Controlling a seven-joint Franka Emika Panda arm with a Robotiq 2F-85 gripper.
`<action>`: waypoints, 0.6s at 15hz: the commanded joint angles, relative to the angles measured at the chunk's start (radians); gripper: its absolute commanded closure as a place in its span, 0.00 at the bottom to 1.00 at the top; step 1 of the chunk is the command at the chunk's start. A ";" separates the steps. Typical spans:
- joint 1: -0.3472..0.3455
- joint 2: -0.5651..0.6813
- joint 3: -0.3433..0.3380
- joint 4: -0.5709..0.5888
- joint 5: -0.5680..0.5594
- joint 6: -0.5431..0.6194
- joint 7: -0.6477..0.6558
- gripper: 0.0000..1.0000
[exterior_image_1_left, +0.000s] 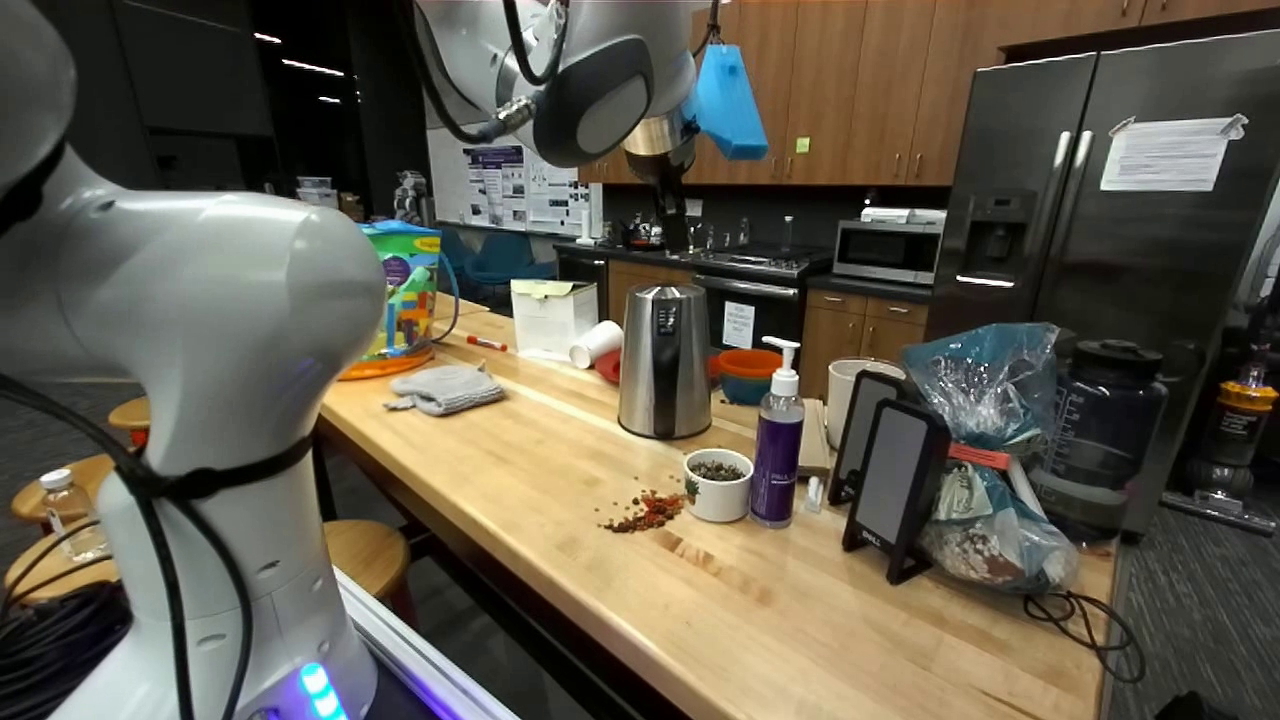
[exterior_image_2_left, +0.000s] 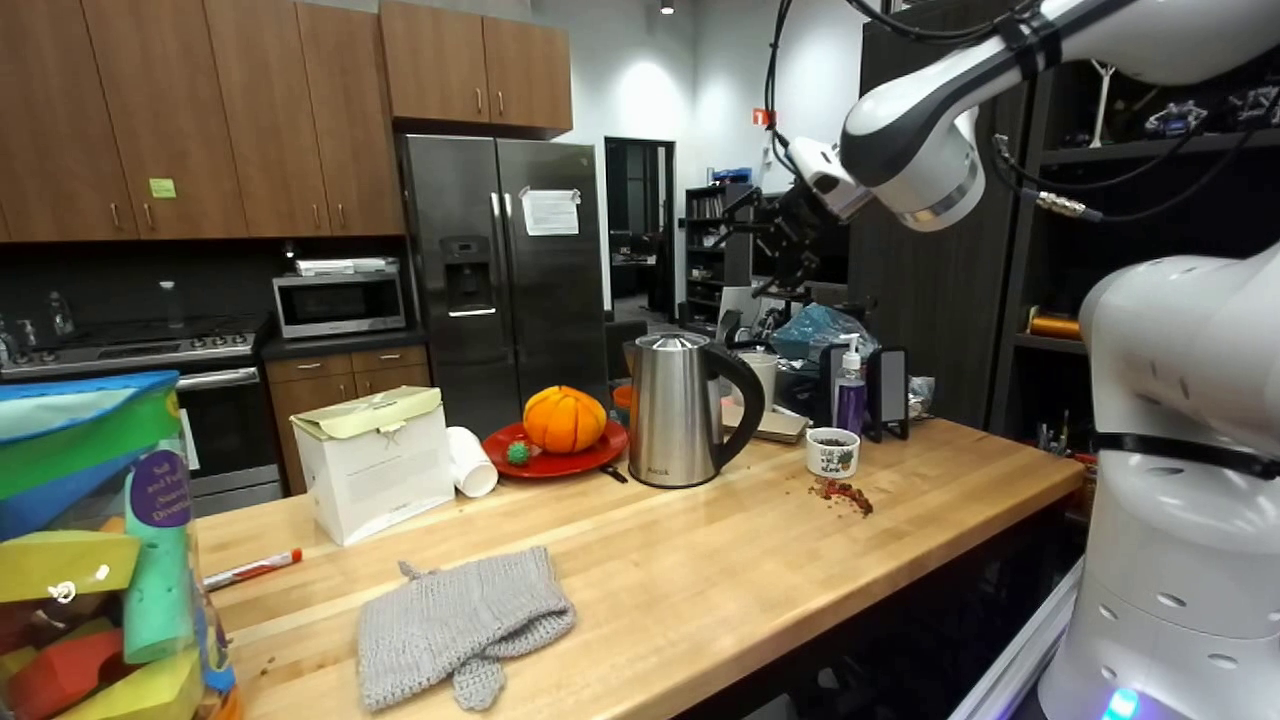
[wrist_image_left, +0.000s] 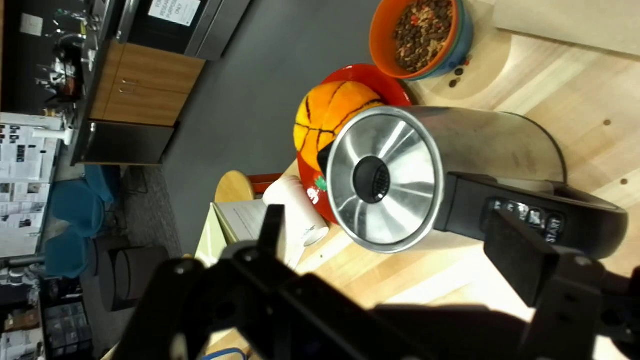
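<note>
The pincer (wrist_image_left: 387, 222) hung in the air, fingers spread wide apart, higher than the steel kettle (exterior_image_2_left: 670, 410) standing upright on the desk (exterior_image_2_left: 700, 560). Beside it lay a red plate (exterior_image_2_left: 562, 465) bearing an orange pumpkin-like ball (exterior_image_2_left: 565, 420); farther off, scattered red and brown bits (exterior_image_2_left: 845, 495) lay near a small white pot (exterior_image_2_left: 832, 462)

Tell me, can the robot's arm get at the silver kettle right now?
Probably yes: its open gripper is higher than the kettle, and nothing visible stands between them.

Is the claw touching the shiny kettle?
Apart: in an exterior view, the claw is higher than the kettle, with a visible gap between them.
</note>
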 joint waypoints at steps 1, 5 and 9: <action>0.110 0.019 -0.037 0.009 0.014 0.088 0.011 0.00; 0.224 0.038 -0.094 0.018 -0.015 0.152 0.038 0.00; 0.333 0.075 -0.167 0.036 -0.042 0.209 0.075 0.00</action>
